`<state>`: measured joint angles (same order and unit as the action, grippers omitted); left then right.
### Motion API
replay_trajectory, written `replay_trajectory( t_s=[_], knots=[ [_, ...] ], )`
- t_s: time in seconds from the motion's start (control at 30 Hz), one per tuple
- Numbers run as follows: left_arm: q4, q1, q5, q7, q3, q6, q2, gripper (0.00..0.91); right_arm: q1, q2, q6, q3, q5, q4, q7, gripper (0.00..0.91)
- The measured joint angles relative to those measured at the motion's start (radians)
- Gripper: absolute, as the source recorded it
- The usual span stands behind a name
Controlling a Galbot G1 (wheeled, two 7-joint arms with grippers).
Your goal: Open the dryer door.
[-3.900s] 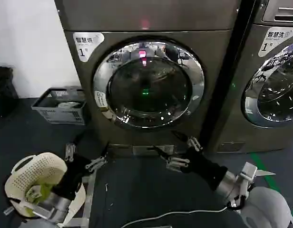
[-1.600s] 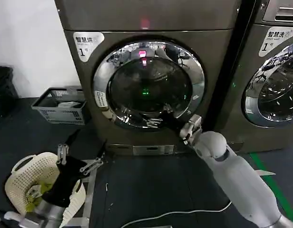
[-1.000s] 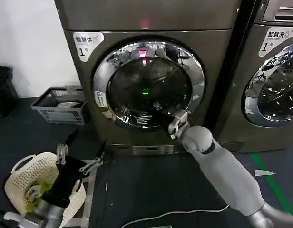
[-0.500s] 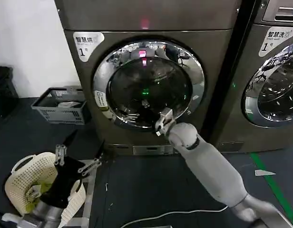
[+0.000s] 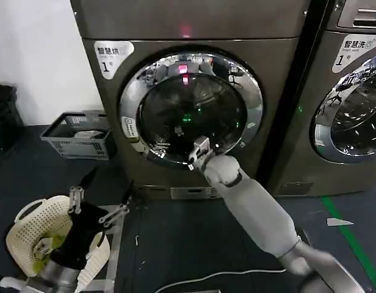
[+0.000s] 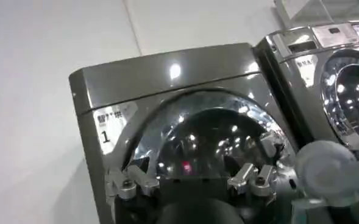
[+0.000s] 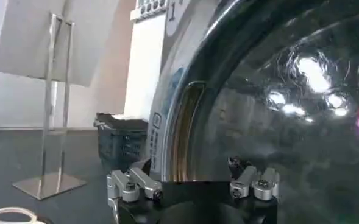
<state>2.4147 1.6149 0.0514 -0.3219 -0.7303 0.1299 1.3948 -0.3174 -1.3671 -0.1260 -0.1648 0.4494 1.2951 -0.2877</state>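
Head view: two front-loading machines side by side, grey-brown metal, each with one round porthole. On the nearer machine, the dryer door (image 5: 191, 108), a large round porthole with a wide shiny chrome rim and dark domed glass centre, shut flush against the cabinet, one small white sticker on the rim's left edge. One red light above the glass, one green glint within it. Twin machine's chrome-ringed door (image 5: 356, 116) at the right edge, cut off by the frame. Right gripper (image 5: 196, 151) at the end of one long pale grey arm, reaching up from lower right, set against the lower rim of the dryer door; fingers too foreshortened here to judge. Left gripper (image 5: 97, 204) low at the left, fingers spread apart, empty, poised over one cream perforated plastic laundry basket (image 5: 35, 229). One grey slatted plastic crate (image 5: 78, 135) on the dark floor by the white wall. One white cable (image 5: 218, 276) trailing across the floor.

Left wrist view: left gripper (image 6: 190, 180) released, two finger pairs wide apart, the dryer door (image 6: 197, 137) beyond them, well apart.

Right wrist view: right gripper (image 7: 194, 181) spread, grasping nothing, just before the chrome rim and dark glass of the dryer door (image 7: 277, 103); contact not discernible. Same grey crate (image 7: 121, 141) behind.
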Motion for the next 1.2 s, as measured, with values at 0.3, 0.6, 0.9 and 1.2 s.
replay_trajectory(
  t_s=[0.3, 0.6, 0.9, 1.2],
  knots=[
    [0.002, 0.003, -0.003, 0.0, -0.001, 0.001, 0.007, 0.907, 0.016, -0.021, 0.001, -0.011, 0.0, -0.033, -0.008, 0.907],
    [0.003, 0.003, -0.006, 0.0, -0.003, 0.002, 0.01, 0.907, 0.041, -0.04, 0.007, -0.026, 0.002, -0.066, -0.021, 0.907],
    [0.008, 0.007, -0.007, 0.0, -0.01, 0.004, 0.015, 0.907, 0.07, -0.066, 0.02, -0.042, 0.002, -0.11, -0.036, 0.907],
    [0.01, 0.016, -0.01, -0.001, -0.014, 0.01, 0.02, 0.907, 0.105, -0.099, 0.034, -0.048, 0.0, -0.166, -0.05, 0.907]
  ],
)
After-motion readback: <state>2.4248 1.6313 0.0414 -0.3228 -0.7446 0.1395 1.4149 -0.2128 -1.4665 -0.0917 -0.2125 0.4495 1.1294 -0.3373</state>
